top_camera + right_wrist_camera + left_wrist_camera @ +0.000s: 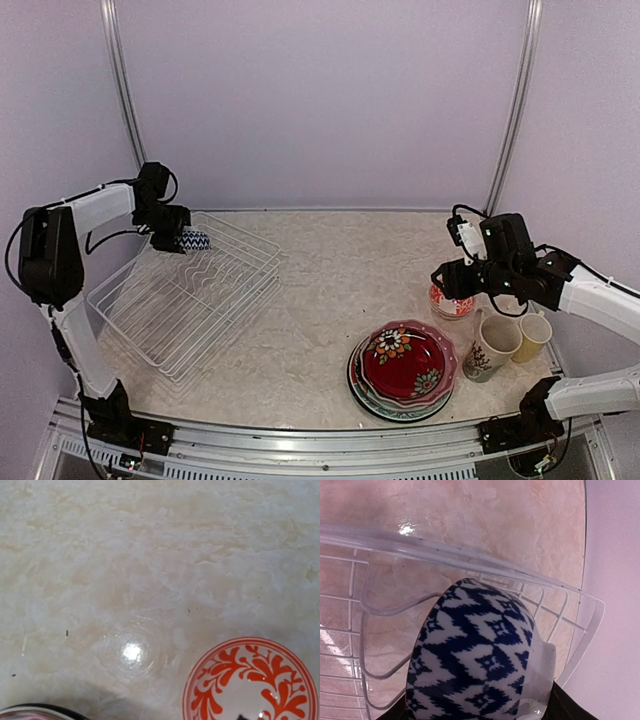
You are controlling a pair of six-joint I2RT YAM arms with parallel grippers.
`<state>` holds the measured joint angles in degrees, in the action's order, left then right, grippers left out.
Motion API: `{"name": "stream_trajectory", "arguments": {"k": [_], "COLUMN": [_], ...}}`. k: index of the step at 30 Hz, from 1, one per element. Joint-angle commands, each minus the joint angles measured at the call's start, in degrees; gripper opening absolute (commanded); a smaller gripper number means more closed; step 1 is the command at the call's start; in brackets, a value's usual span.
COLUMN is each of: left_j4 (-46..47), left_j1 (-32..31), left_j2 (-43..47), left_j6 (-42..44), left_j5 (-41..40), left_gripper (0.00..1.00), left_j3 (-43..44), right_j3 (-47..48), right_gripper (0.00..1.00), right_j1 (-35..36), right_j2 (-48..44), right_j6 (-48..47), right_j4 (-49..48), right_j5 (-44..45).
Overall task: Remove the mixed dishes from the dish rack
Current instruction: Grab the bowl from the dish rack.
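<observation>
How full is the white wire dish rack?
Almost empty: only a blue-and-white patterned bowl, in the left claw, at the far edge of the rack.

Looks like a robotics lab test cell, not a real kitchen: bare lilac walls (320, 100) on metal poles (121, 85), robot arms (95, 210) bolted to an aluminium rail (320, 452) along a marble-look desk (320, 285), cables (105, 238) dangling. Only the dish rack (190, 300) and dishes (405, 365) feel homey.

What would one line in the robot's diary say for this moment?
left claw: gripping blue bowl at rack corner | right claw: beside red bowl on table | plates, mugs: on table
</observation>
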<state>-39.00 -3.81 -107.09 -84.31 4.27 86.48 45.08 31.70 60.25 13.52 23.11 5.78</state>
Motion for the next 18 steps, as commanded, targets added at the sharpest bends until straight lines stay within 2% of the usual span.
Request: {"name": "stream_trajectory", "arguments": {"k": [1,6,11,15,18], "left_j4": [1.95,6.61,14.76,23.77,26.24], "left_j1": [0.30,0.34,0.27,-1.69,-5.00], "left_j2": [8.13,14.82,20.35,23.66,25.53], "left_j6": [4.16,7.27,10.98,13.45,17.52], "left_j5": [2.38,7.00,17.32,25.84,28.35], "left_gripper": [0.41,0.39,0.36,0.36,0.36], "left_j3": [-1.37,-5.04,-8.83,-12.04,-11.47], "right_j3": [1.13,1.71,3.08,4.84,5.94], "right_gripper": [0.62,0.62,0.63,0.64,0.66], "right_j1": [-0.33,-0.33,-0.33,-0.36,-0.35], "right_j2": [-0.94,0.05,1.23,3.01,5.08], "right_j6": [2.13,3.93,6.92,10.20,13.61], "right_j4": [0.73,-0.01,-2.06,-6.22,-11.38], "right_j5": [-0.66,-2.41,-5.65,-12.79,-18.95]}}
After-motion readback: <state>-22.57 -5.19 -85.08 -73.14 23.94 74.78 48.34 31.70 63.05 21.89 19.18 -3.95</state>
